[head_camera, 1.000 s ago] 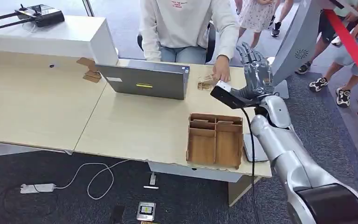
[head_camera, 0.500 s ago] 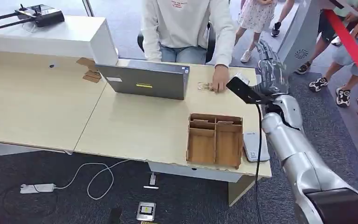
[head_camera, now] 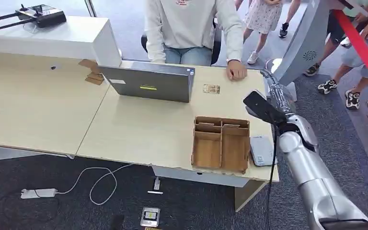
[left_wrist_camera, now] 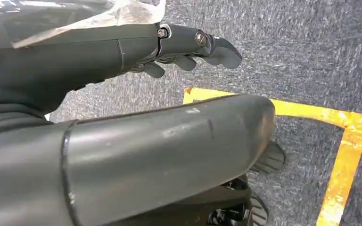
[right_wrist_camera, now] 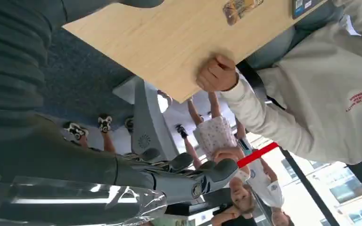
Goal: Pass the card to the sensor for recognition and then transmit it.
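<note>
The small patterned card (head_camera: 211, 88) lies flat on the pale wood tabletop (head_camera: 139, 129), just right of the grey laptop (head_camera: 147, 83). A person's fist (head_camera: 237, 72) rests beyond it. The right hand (head_camera: 274, 93) hovers off the tabletop's edge, fingers (right_wrist_camera: 207, 173) loosely apart, empty; nearer, a compartmented cardboard tray (head_camera: 221, 143) beside a flat white sensor (head_camera: 261, 150).

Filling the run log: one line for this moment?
right robot hand: empty, off table edge | card: on table by person's hand | left robot hand: hanging
</note>
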Motion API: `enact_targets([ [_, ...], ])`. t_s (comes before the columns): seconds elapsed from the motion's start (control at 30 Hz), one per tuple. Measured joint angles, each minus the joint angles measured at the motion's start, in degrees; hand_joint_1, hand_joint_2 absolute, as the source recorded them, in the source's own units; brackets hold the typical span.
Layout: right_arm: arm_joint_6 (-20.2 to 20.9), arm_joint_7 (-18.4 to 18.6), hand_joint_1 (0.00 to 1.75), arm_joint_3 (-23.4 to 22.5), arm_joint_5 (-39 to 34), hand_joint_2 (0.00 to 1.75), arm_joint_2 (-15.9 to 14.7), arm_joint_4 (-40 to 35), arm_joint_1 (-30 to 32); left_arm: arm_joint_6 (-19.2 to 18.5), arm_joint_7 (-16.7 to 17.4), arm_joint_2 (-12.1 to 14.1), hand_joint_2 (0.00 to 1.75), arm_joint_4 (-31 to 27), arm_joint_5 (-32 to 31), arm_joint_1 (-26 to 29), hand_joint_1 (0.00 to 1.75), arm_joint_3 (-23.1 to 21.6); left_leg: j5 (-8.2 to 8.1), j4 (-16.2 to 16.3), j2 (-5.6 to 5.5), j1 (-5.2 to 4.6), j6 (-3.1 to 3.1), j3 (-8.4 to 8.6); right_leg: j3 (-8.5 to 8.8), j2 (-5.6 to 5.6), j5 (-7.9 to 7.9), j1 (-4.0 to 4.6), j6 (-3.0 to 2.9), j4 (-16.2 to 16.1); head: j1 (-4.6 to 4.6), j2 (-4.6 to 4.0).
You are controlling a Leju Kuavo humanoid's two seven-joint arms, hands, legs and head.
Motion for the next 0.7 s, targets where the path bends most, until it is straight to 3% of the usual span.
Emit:
enact_targets([
  [0.53, 1.42, -1.59, 0.00, -0.59, -0.52, 1.75, -2.91, -4.08, 1.93, -1.97, 0.48, -0.15, 0.00, -0.02, 1.55, -0.33, 0.00, 0.00, 0.00, 0.00, 0.01, 0.00, 0.00, 0.00, -0.01, 0.01, 0.00, 0.01, 0.00, 0.00, 0.02, 0.00],
  [0.7, 3.06, 1.12, 0.00, -0.59, 2.87, 1.75, -3.91, -5.53, 3.39, -1.51, 0.29, -0.31, 0.00, -0.02, 1.79, -0.35, 0.00, 0.00, 0.00, 0.00, 0.00, -0.01, 0.00, -0.01, 0.00, 0.00, 0.00, 0.00, 0.00, -0.01, 0.00, 0.00],
])
